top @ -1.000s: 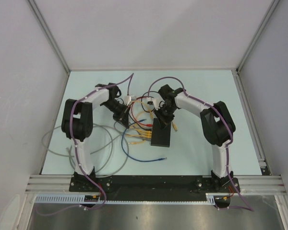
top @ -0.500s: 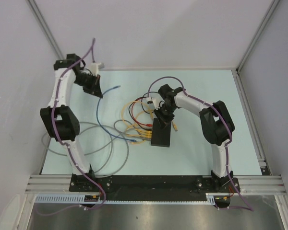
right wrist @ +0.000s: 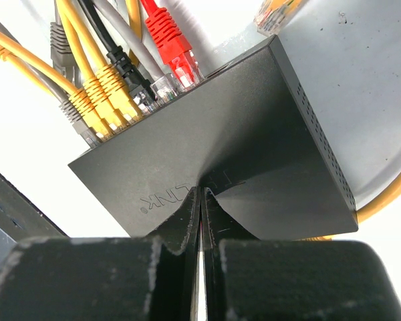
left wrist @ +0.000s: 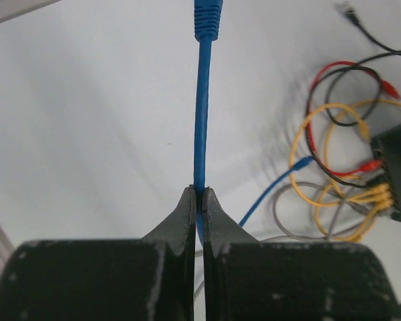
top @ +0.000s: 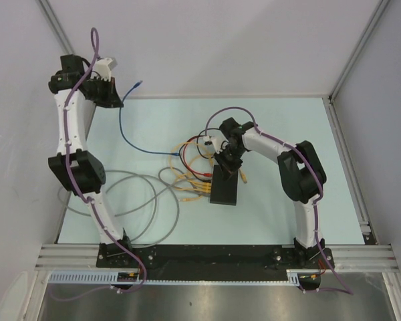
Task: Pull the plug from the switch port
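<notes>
Top external view: the left arm is raised high toward the upper left of the frame, and the left gripper (top: 119, 100) has its fingers pinched on a blue cable (top: 123, 127). The blue plug (top: 139, 84) at the end of that cable sticks out past the fingertips, free in the air and well apart from the switch (top: 225, 188). From the fingers the cable drops to the pale table (top: 287, 127) and runs right toward the tangle of wires.

The switch lies flat near the middle of the frame, with its socket row on its left edge. Several yellow cables (top: 195, 188) are plugged in there. A loose grey cable (top: 144, 194) loops across the table to the left.

The left wrist view shows the left gripper (left wrist: 198, 194) pressed tight on the blue cable (left wrist: 202, 120), with the blue plug (left wrist: 208, 16) at the top of the frame.

The right wrist view shows the right gripper (right wrist: 200, 192) pressed together with nothing between its fingers, its tips against the top face of the switch (right wrist: 254, 134). Yellow cables (right wrist: 97, 87) and a red plug (right wrist: 168, 35) sit in the sockets. In the top view the right gripper (top: 228, 163) is over the far end of the switch.
</notes>
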